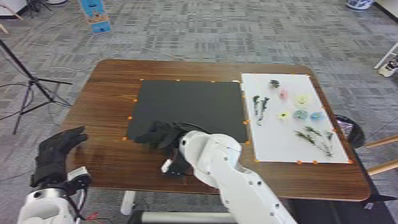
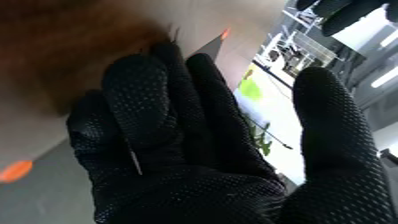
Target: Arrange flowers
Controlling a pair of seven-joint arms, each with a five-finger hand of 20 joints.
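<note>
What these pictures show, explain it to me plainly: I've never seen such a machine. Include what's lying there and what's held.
This is a robot with two white arms, each ending in a black-gloved hand. One picture looks down from its head at a brown table. The left hand is near the table's left edge; the right hand is at the near edge of a black sheet. To the right, a white sheet holds small flowers and green sprigs. The other picture comes from the right wrist, looking along that open hand. I cannot tell whether it holds anything.
</note>
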